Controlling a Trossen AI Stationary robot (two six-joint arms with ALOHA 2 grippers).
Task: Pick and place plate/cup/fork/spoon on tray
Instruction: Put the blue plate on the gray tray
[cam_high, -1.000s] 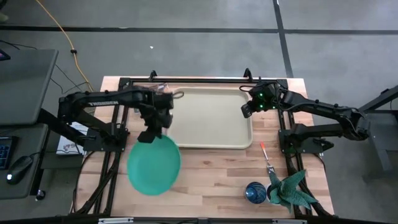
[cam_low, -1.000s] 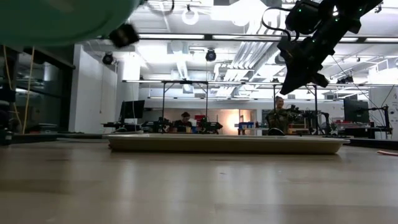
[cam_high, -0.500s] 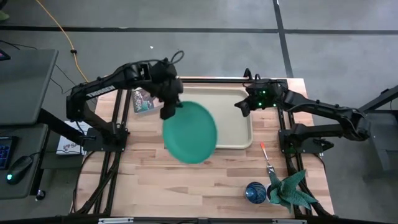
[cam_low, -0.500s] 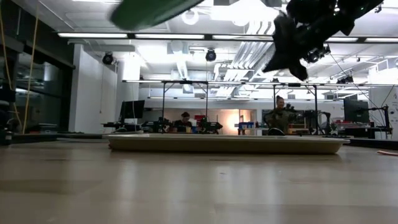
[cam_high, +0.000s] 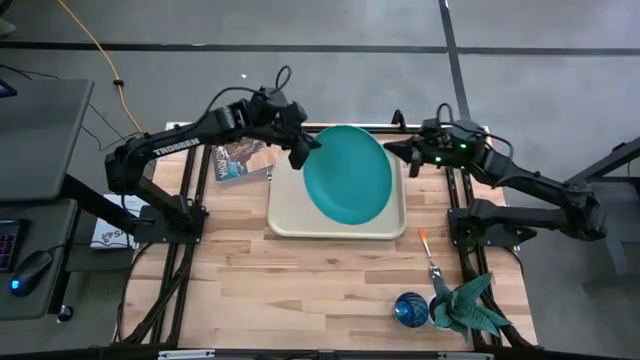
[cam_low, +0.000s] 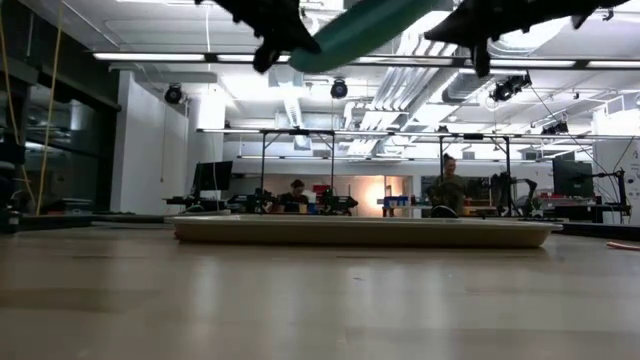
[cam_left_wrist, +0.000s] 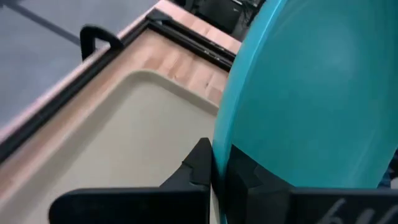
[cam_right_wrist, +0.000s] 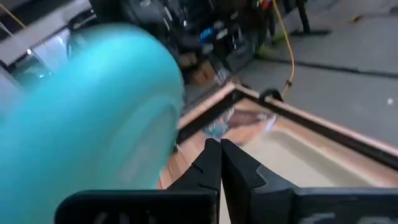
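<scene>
Above the tray (cam_high: 285, 215), the left gripper (cam_high: 303, 152) holds the plate (cam_high: 348, 186) clamped by its rim, tilted and clear of the tray surface. Beside the tray's far right corner, the right gripper (cam_high: 393, 153) hovers with fingers pressed together, holding nothing. On the bare table near the plant (cam_high: 465, 305) lie the fork (cam_high: 430, 252) and cup (cam_high: 411, 309).

The round turquoise plastic plate (cam_high: 348, 187) hangs tilted above the large beige rectangular plastic tray (cam_high: 290, 212), clamped at its edge by the left gripper (cam_high: 305, 152). The right gripper (cam_high: 393, 152) hovers beside the tray's far right corner. A brown printed booklet (cam_high: 240, 160) lies left of the tray. Near the table's front right, the red-handled fork (cam_high: 430, 252), the dark-blue translucent tumbler (cam_high: 411, 309) and a white pot with a teal-green leafy plant (cam_high: 465, 305) sit close together.
</scene>
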